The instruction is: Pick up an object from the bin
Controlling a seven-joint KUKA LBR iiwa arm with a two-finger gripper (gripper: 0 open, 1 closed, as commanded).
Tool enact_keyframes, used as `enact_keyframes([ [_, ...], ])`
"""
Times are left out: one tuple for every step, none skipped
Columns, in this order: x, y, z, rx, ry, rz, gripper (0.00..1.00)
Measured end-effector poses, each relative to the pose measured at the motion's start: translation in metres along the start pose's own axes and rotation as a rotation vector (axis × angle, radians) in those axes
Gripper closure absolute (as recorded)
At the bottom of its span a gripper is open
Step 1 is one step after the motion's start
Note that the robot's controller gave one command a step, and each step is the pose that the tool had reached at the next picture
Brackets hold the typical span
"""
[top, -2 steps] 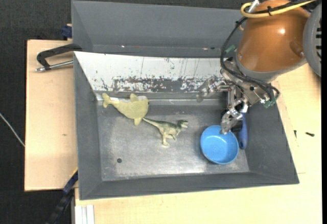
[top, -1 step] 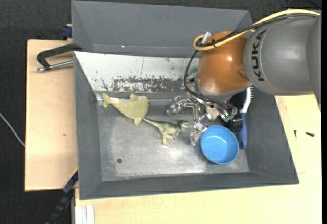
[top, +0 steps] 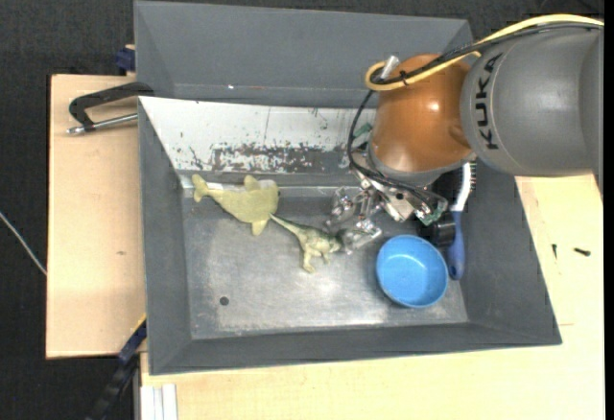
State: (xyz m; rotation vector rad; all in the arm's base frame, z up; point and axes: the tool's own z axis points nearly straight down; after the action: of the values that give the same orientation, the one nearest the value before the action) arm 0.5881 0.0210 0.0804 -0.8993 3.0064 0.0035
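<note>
My gripper (top: pixel 353 219) hangs low over the bin floor, right of the middle, under the orange cover. Just to its left lies a small yellow-green toy dinosaur (top: pixel 309 241), its head end close to the gripper and its long thin tail pointing up-left. A blue round bowl (top: pixel 412 270) stands mouth up on the floor just below and to the right of the gripper. I see nothing held in the gripper.
A pale yellow-green toy shark (top: pixel 245 200) lies near the back wall at the left, touching the dinosaur's tail. A narrow blue thing (top: pixel 455 250) lies against the right wall beside the bowl. The arm comes in from the right.
</note>
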Motion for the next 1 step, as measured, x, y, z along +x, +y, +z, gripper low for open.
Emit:
enact_keyframes([
  [0.0129,0.0176,-0.1192,0.007,-0.007,-0.215,1.00],
])
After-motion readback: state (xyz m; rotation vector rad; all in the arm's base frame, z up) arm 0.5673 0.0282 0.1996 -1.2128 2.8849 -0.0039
